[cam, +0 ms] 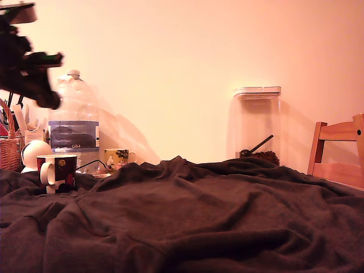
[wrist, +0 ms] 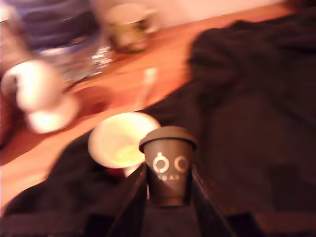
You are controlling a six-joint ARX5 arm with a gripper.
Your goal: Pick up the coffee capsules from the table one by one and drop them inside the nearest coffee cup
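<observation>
Wrinkled matt cloth (cam: 199, 216), glossy mug (cam: 57, 170)

Two mugs (cam: 57, 170) (cam: 117, 158), one capsule (wrist: 168, 165), one water bottle (cam: 74, 122).

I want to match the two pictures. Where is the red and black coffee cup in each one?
Exterior view: the coffee cup stands low at that view's left, handle showing.
Wrist view: seen from above, white inside, just behind the held coffee capsule.
Shared landmark: the big water bottle.

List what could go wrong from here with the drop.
The capsule sits between the hand's fingers, off to one side of the cup's opening: released now, it may hit the rim and bounce onto the cloth. The cup stands on wrinkled cloth, so a knock could tip it.
</observation>
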